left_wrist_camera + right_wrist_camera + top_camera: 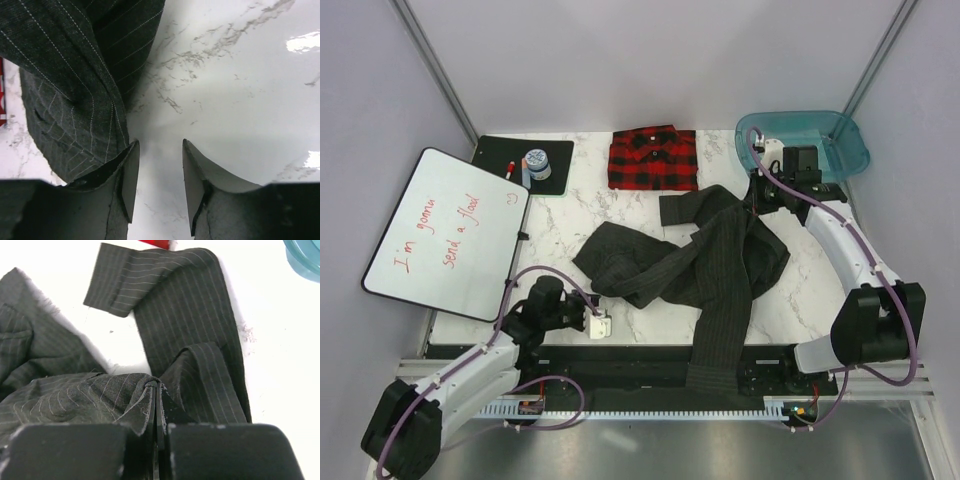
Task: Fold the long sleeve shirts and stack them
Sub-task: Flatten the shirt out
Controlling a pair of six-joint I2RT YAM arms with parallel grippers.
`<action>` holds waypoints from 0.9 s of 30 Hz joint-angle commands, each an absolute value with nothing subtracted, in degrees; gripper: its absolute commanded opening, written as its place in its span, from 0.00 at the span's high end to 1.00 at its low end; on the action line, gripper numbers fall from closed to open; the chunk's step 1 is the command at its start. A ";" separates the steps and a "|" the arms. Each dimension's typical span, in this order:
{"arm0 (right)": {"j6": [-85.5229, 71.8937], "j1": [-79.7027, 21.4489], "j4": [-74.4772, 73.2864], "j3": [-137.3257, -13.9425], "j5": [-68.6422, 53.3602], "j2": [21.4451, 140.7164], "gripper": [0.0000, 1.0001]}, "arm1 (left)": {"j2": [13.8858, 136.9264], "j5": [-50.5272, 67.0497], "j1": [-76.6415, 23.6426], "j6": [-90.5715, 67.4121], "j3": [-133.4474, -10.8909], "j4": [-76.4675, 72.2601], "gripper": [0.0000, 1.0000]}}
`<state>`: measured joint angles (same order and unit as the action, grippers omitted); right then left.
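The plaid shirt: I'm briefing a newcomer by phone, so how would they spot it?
Look to the far edge of the marble table, between the black mat and the teal tub. The plaid shirt lies there, folded into a neat rectangle. It alone is red-and-black checked; the pinstriped shirt before it sprawls unfolded.

We read red handwriting, "I'm gonna send a flood", on the whiteboard [445, 235] at the left.

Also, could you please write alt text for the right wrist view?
The right gripper is shut on a bunched fold of the dark pinstriped shirt. A folded-over sleeve lies beyond it on the white table, with the edge of a teal tub at top right.
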<state>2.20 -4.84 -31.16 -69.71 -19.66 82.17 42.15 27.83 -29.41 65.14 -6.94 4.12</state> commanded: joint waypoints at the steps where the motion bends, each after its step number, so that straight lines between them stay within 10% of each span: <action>1: 0.09 -4.22 -27.60 -69.26 -15.29 83.93 1.00 | 41.92 20.93 -30.94 61.88 -5.36 -7.36 0.55; 19: 0.09 -3.08 -27.60 -70.40 -16.00 86.66 1.00 | 57.40 8.00 -29.89 44.93 -12.73 -20.58 0.46; 27: 0.44 -2.02 -28.13 -71.37 -17.14 86.92 1.00 | 44.49 24.07 -22.33 43.49 -14.60 -5.55 0.47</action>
<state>0.75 -2.59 -29.50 -69.56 -16.36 87.07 50.50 15.51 -23.35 45.21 -13.74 -11.46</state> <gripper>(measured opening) 0.010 0.534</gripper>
